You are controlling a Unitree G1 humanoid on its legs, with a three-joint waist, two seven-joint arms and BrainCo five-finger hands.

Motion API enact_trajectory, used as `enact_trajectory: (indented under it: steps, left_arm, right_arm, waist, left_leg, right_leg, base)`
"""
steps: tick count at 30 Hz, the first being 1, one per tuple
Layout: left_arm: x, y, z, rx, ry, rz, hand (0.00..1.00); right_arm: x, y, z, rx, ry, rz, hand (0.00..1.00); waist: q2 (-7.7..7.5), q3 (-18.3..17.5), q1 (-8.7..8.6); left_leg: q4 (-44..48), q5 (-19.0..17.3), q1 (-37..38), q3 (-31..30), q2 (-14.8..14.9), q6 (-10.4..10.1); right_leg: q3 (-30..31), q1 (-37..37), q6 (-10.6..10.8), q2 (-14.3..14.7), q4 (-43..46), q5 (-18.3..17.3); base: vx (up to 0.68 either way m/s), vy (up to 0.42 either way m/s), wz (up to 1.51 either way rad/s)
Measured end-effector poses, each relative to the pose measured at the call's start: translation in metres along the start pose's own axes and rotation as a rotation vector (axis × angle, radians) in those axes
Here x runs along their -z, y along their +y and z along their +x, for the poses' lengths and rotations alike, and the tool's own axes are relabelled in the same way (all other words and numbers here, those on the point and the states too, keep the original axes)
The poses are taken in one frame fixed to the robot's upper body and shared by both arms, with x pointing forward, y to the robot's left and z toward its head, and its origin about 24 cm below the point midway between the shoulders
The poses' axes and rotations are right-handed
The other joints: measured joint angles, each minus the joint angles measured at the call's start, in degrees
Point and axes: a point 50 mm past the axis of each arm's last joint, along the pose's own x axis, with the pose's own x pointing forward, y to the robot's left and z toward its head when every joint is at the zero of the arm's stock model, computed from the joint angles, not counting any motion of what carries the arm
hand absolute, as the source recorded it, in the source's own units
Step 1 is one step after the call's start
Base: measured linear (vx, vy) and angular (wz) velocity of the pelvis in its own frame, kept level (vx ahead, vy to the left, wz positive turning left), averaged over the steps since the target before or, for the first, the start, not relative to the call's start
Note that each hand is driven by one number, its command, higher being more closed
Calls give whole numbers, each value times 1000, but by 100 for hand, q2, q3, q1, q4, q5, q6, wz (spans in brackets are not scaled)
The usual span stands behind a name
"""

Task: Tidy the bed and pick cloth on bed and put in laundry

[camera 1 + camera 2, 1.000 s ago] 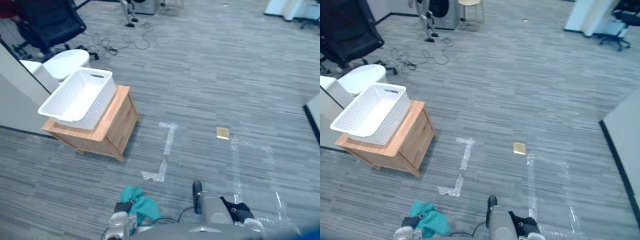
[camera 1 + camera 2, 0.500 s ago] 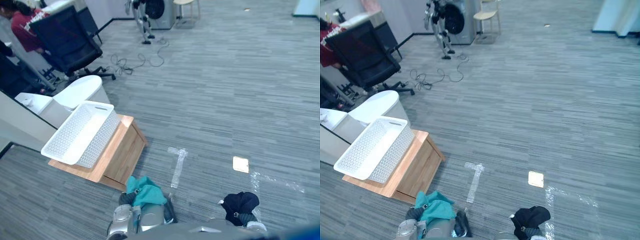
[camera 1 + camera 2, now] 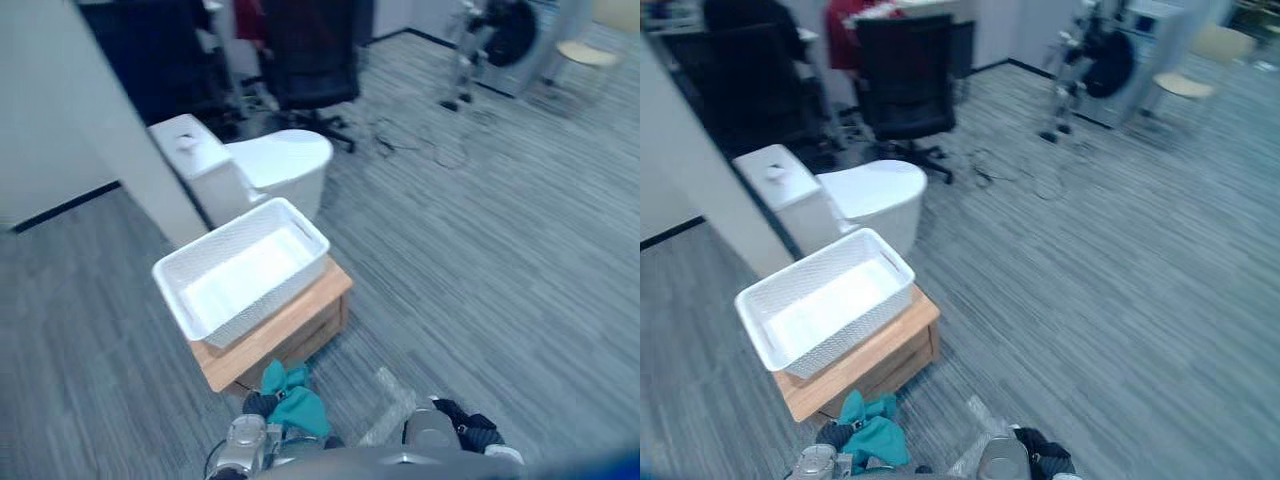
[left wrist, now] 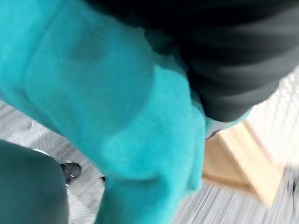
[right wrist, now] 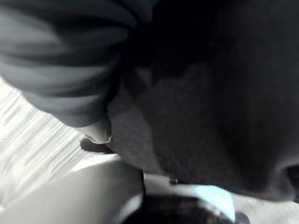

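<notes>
My left hand point(image 3: 258, 404) is low in the left eye view, shut on a bunched teal cloth point(image 3: 292, 402). Up close, the teal cloth point(image 4: 117, 116) hangs past the hand's dark ribbed cover point(image 4: 233, 56). My right hand point(image 3: 430, 432) is shut on a dark cloth point(image 3: 470, 426), and the same dark cloth point(image 5: 210, 116) bulges beside its ribbed cover point(image 5: 60, 70). A white mesh laundry basket point(image 3: 300, 228) sits empty on a low wooden cabinet point(image 3: 300, 320), just ahead of the left hand.
A white toilet point(image 3: 260, 170) stands behind the basket beside a grey partition wall point(image 3: 70, 120). A black office chair point(image 3: 310, 50) and loose cables point(image 3: 420, 140) lie farther back. Grey carpet stretches out to the right.
The camera has swung left and come closer, so the basket and cabinet now sit near the middle and the toilet is in full view. Both hands still carry their cloths.
</notes>
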Motion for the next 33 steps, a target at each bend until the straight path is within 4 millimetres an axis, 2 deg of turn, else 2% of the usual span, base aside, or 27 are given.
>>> enact_trajectory:
  steps: [1,2,3,4,5,6,7,8,9,11,12,14,15,16,18,21,22,23,24,25,26,27,28,29,30,32,33]
  left_arm:
    - [0,1,0,-4,2,-8,100]
    - [2,4,0,-21,7,-31,100]
    - [2,14,0,-52,4,-42,100]
    - [2,13,1,-59,15,-59,100]
    - [7,4,-2,-43,27,-81,100]
    - [6,-3,-3,-32,24,-97,100]
    - [6,-4,-4,-31,21,-100,100]
    - [5,-2,-4,-36,12,-96,100]
    - [4,-1,-4,-46,8,-115,100]
    - [5,-1,-6,-55,1,-129,100]
    - [5,0,-6,-58,-2,-130,100]
    - [7,1,-6,-62,7,-136,100]
    - [8,1,-6,-63,10,-138,100]
    - [9,3,-6,-72,20,-147,100]
    - [11,8,-5,-84,23,-141,100]
    - [8,20,-3,-108,21,-130,100]
    - [9,20,-2,-108,24,-134,100]
    - [9,18,-3,-102,24,-132,100]
    - [11,15,-3,-91,23,-122,100]
    - [10,14,-3,-89,21,-122,100]
    - [11,22,-3,-104,21,-109,100]
    - [12,27,-3,-111,21,-94,100]
    - [13,32,-2,-121,23,-84,100]
    - [16,40,-2,-137,40,-62,100]
    - [19,45,-2,-143,58,-40,100]
    - [29,46,-4,-136,102,-8,100]
    - [31,46,-5,-127,105,25,100]
  right_arm:
    - [-1,2,0,-2,-4,5,100]
    - [1,9,-2,-14,0,14,100]
    - [6,18,-4,-33,14,21,100]
    - [6,12,-3,-21,14,18,100]
    - [7,4,-3,2,6,12,100]
    - [7,-4,-4,22,-2,6,100]
    - [8,-5,-4,25,-1,5,100]
    - [9,-5,-4,27,1,1,100]
    - [10,-6,-5,28,2,-2,100]
    - [9,-7,-5,31,-5,-5,100]
    - [8,-7,-4,32,-7,-3,100]
    - [10,-8,-5,35,3,10,100]
    - [12,-8,-5,36,12,15,100]
    - [17,-8,-4,40,40,49,100]
    - [20,-3,-5,28,56,68,100]
    - [25,3,-6,12,77,85,100]
    - [24,7,-7,7,77,94,100]
    - [24,3,-6,15,76,86,100]
    - [26,-5,-5,31,80,67,100]
    - [23,-8,-4,35,75,59,100]
    - [20,-1,-3,14,73,46,100]
    - [22,6,-4,-5,81,41,100]
    - [22,8,-4,-8,81,40,100]
    - [20,11,-4,-17,83,39,100]
    - [16,12,-3,-21,75,37,100]
    - [5,13,0,-30,37,6,100]
    - [-1,9,1,-22,11,-7,100]
  waist:
    - [-35,-15,7]
    - [-183,-71,6]
    - [-496,-143,51]
    - [-372,-108,83]
    - [-161,-220,129]
    - [23,-213,138]
    - [64,-182,109]
    - [76,-167,74]
    - [86,-159,85]
    - [124,-161,167]
    - [129,-164,167]
    - [136,-168,145]
    - [140,-169,141]
    - [170,-212,150]
    - [-48,-243,107]
    - [-262,-201,103]
    - [-272,-211,66]
    - [-207,-219,21]
    - [-55,-266,-14]
    - [-3,-251,-26]
    - [-159,-308,-16]
    - [-317,-368,-30]
    - [-375,-382,-46]
    - [-366,-397,-55]
    - [-378,-420,-39]
    - [-321,-419,-19]
    - [-312,-420,-93]
  left_leg:
    - [-13,-48,-3,-130,9,-63]
    - [5,-160,-23,-206,-19,-193]
    - [77,-330,-25,-192,-117,-359]
    - [163,-419,8,-169,22,-430]
    - [427,-514,-81,335,381,-593]
    - [762,-627,-122,502,622,-737]
    - [1035,-665,-203,536,704,-785]
    - [1811,-735,-509,729,871,-828]
    - [2666,-737,-842,1097,1116,-840]
    - [3338,-746,-1061,1777,1562,-827]
    - [3338,-767,-1067,2182,1792,-799]
    - [2746,-756,-967,2508,1956,-748]
    - [2433,-718,-899,2511,1959,-752]
    - [1857,-638,-704,2487,1718,-850]
    - [1638,-517,-684,2483,1365,-738]
    - [2063,-505,-899,2379,1098,-798]
    - [2251,-746,-1114,2180,1377,-822]
    - [2236,-712,-1177,2072,1576,-869]
    - [2068,-621,-1280,1873,1928,-957]
    - [2058,-479,-1296,1834,2031,-1276]
    - [2112,-631,-1317,1893,1654,-1260]
    - [2159,-679,-1337,1926,1533,-1229]
    - [2216,-743,-1374,1915,1505,-1227]
    - [2193,-806,-1389,1959,1487,-1227]
    - [1937,-804,-1233,2093,1483,-1226]
    - [1402,-607,-854,2347,1429,-1139]
    - [1143,-492,-706,2368,1390,-1014]
  right_leg:
    - [280,-19,11,53,-411,25]
    - [645,2,20,42,-1103,223]
    - [692,25,-6,-137,-1401,764]
    - [481,95,-60,-108,-1235,641]
    - [146,256,-187,-19,-1344,580]
    - [-178,528,-300,59,-1396,495]
    - [-333,685,-347,80,-1430,429]
    - [-630,954,-346,88,-1529,303]
    - [-859,1226,-393,124,-1645,242]
    - [-1076,1454,-456,173,-1746,230]
    - [-1118,1528,-462,178,-1800,226]
    - [-1126,1569,-431,129,-1871,248]
    - [-1127,1609,-405,99,-1885,256]
    - [-1074,1634,-244,-21,-1969,337]
    - [-1053,1671,-89,-272,-2218,451]
    - [-1219,1911,67,-720,-2530,563]
    - [-1317,1984,93,-829,-2580,579]
    - [-1337,1982,119,-817,-2596,571]
    - [-1359,2007,292,-835,-2657,511]
    - [-1351,2032,408,-879,-2665,499]
    - [-1281,2027,433,-1226,-2666,519]
    - [-1279,1995,462,-1353,-2676,659]
    - [-1280,1967,485,-1373,-2683,794]
    - [-1226,1806,470,-1370,-2593,1073]
    - [-1120,1487,329,-1347,-2180,1283]
    - [-1095,907,-115,-1358,-1289,1609]
    - [-1309,643,-417,-1400,-735,1529]
  base:
    - [206,-272,158]
    - [113,-335,153]
    - [110,-366,142]
    - [157,-340,124]
    - [275,-238,111]
    - [256,-180,115]
    - [154,-160,127]
    - [92,-178,126]
    - [84,-176,110]
    - [109,-83,45]
    - [119,-3,15]
    - [117,47,4]
    - [145,139,0]
    - [141,187,3]
    - [136,246,10]
    - [56,137,15]
    - [-21,-63,22]
    - [-24,-127,15]
    - [-14,-38,2]
    - [3,198,-3]
    - [84,316,-1]
    - [88,339,-1]
    - [127,270,-5]
    - [106,265,-26]
    - [111,277,-46]
    - [82,166,-45]
    - [64,60,-8]
